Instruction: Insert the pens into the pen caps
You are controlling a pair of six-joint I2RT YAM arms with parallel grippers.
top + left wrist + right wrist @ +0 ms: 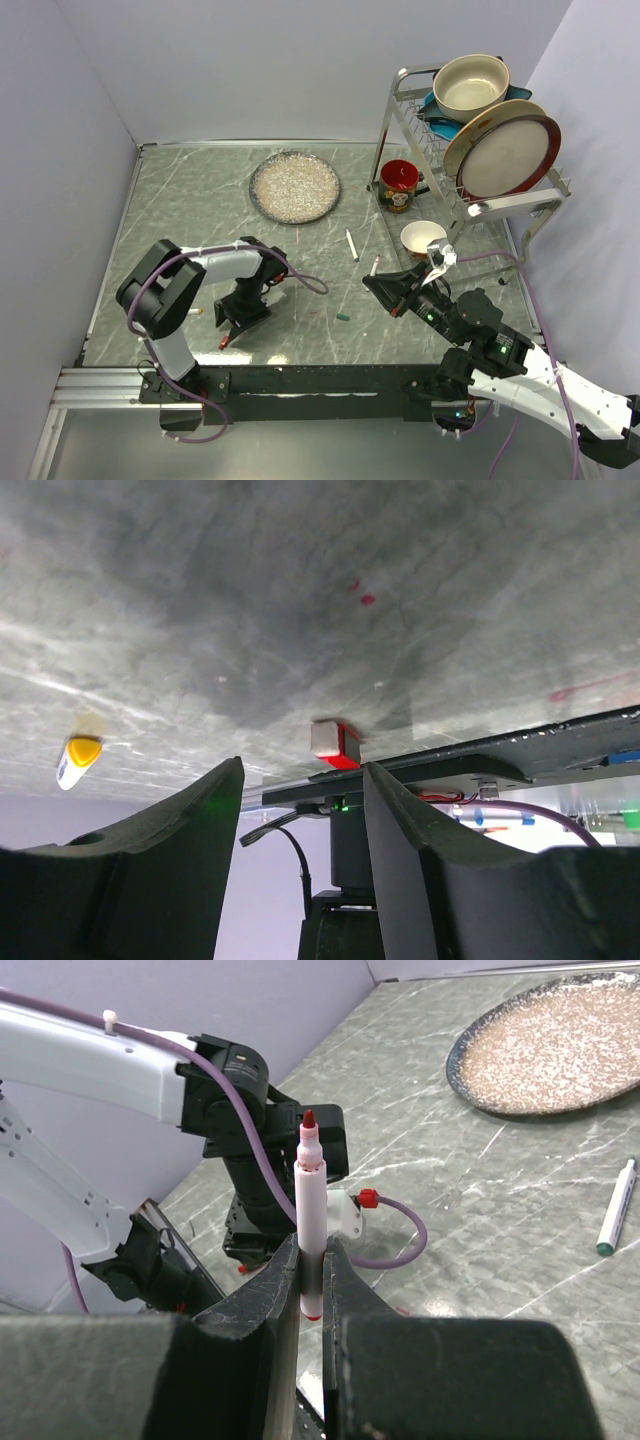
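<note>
Your right gripper [312, 1270]: clamped on red-tipped pen [309, 1190]. Your left gripper [302, 780]: jaws apart over red cap [335, 745]. Capped: none visible; other pens [352, 245] loose.

Red-tipped white pen [310, 1230] held; green-tipped pen [617, 1205] lies flat.

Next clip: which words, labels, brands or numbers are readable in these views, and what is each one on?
No text can be read in any view.
On the red mug: a printed design, too small to read.
On the red-tipped pen in the right tool: no print visible on the barrel.
On the green-tipped pen: no legible marking.
</note>
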